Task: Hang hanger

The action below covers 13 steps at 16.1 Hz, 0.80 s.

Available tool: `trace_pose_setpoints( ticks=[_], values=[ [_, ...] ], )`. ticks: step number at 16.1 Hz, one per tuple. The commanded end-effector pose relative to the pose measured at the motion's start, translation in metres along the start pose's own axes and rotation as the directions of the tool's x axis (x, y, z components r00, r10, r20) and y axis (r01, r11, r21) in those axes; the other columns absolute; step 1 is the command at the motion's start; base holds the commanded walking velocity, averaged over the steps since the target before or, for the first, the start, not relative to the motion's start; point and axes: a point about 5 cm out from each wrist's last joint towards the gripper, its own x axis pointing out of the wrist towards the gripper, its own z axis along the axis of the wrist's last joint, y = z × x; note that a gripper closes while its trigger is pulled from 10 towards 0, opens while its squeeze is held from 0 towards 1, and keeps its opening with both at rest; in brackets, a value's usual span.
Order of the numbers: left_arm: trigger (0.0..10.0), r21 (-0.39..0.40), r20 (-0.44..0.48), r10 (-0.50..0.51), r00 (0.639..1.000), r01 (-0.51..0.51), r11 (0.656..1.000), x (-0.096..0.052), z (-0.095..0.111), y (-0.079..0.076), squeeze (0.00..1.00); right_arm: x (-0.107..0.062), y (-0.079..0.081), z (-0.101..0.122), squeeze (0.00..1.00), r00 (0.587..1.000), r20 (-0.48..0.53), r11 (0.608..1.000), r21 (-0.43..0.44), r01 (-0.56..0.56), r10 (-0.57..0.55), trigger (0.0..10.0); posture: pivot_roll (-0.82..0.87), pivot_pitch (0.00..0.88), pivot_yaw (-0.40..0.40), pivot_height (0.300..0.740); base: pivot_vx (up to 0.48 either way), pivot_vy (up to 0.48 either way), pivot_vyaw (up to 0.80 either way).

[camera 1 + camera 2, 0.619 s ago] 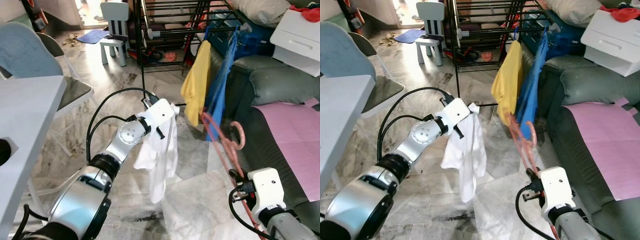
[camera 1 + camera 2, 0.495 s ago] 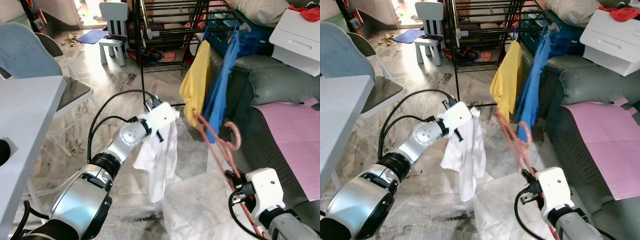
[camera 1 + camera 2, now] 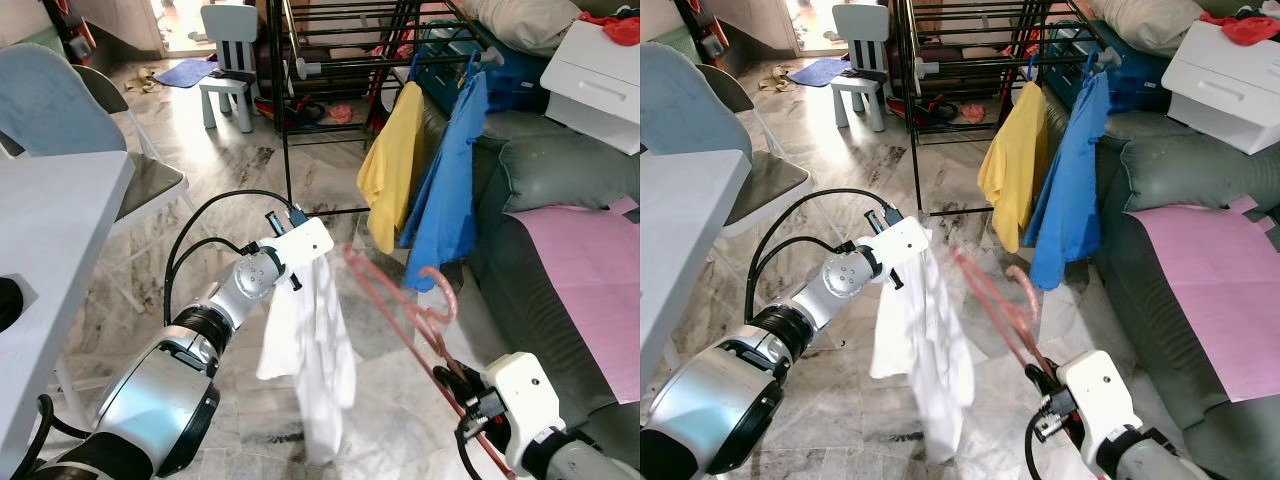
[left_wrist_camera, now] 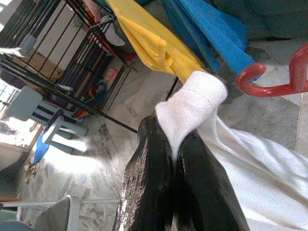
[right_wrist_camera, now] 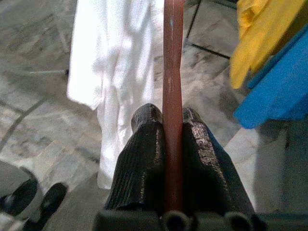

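A red plastic hanger (image 3: 400, 300) slants up from my right gripper (image 5: 172, 114), which is shut on its bar low at the right; its hook (image 4: 284, 82) curls near the blue shirt. My left gripper (image 4: 174, 142) is shut on the edge of a white garment (image 3: 305, 350), which hangs limp over the marble floor. The hanger's upper end lies close beside the garment's top. Behind them stands a black drying rack (image 3: 330, 60) with a yellow shirt (image 3: 390, 170) and a blue shirt (image 3: 445, 190) hanging from it.
A grey sofa (image 3: 560, 170) with a pink sheet (image 3: 590, 270) lies to the right, a white box (image 3: 600, 75) above it. A white table (image 3: 50, 230) and a chair (image 3: 60, 110) stand at the left. A small white child's chair (image 3: 228, 60) is at the back.
The hanger has swung left, away from the yellow shirt and toward the white garment. My left arm has dropped a little and moved left with the garment.
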Motion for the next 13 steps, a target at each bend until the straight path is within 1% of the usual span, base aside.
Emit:
trace_pose_setpoints(
  ticks=[1,3,4,5,6,9,11,12,13],
  values=[
    [10.0,0.020,0.023,0.033,0.999,-0.033,0.999,0.002,0.009,0.011,0.00,-0.002,0.006,0.003,0.00,0.999,0.010,0.999,0.012,-0.048,0.048,10.0,-0.12,0.000,0.017,0.740,0.000,0.000,0.00],
    [10.0,0.013,0.021,0.029,0.999,-0.030,0.999,0.002,0.009,0.011,0.00,-0.003,0.008,0.002,0.00,0.998,0.012,0.998,0.042,-0.055,0.055,10.0,-0.13,0.000,0.019,0.740,0.000,0.000,0.00],
    [10.0,-0.004,0.031,0.019,0.999,-0.019,1.000,0.002,0.010,0.012,0.00,-0.002,0.011,0.001,0.00,0.997,0.009,0.997,0.039,-0.071,0.071,10.0,-0.13,0.000,0.019,0.740,0.000,0.000,0.00],
    [10.0,-0.011,0.031,0.019,0.999,-0.019,1.000,0.002,0.009,0.014,0.00,-0.002,0.015,0.003,0.00,0.995,0.021,0.995,0.023,-0.102,0.102,10.0,-0.13,0.000,0.021,0.740,0.000,0.000,0.00],
    [10.0,-0.012,0.028,0.023,0.999,-0.023,1.000,0.001,0.009,0.015,0.00,-0.001,0.016,0.004,0.00,0.994,0.028,0.994,0.022,-0.110,0.109,10.0,-0.13,0.000,0.022,0.740,0.000,0.000,0.00],
    [10.0,-0.014,0.009,0.048,0.999,-0.048,0.999,-0.001,0.005,0.021,0.00,-0.003,0.026,0.005,0.00,0.981,0.023,0.980,0.046,-0.192,0.191,10.0,-0.12,0.000,0.024,0.740,0.000,0.000,0.00],
    [10.0,-0.026,0.015,0.029,0.999,-0.028,0.999,-0.001,0.004,0.020,0.00,-0.003,0.024,0.003,0.00,0.985,0.014,0.985,0.028,-0.171,0.170,10.0,-0.13,0.000,0.023,0.740,0.000,0.000,0.00],
    [10.0,-0.035,0.040,-0.004,0.999,0.005,0.999,-0.002,0.004,0.018,0.00,-0.003,0.018,0.000,0.00,0.989,-0.012,0.989,0.007,-0.146,0.146,10.0,-0.13,0.000,0.023,0.740,0.000,0.000,0.00],
    [10.0,-0.038,0.045,-0.006,0.999,0.008,0.999,-0.002,0.004,0.018,0.00,-0.003,0.016,-0.001,0.00,0.990,-0.016,0.990,0.002,-0.143,0.143,10.0,-0.12,0.000,0.023,0.740,0.000,0.000,0.00]
  ],
)
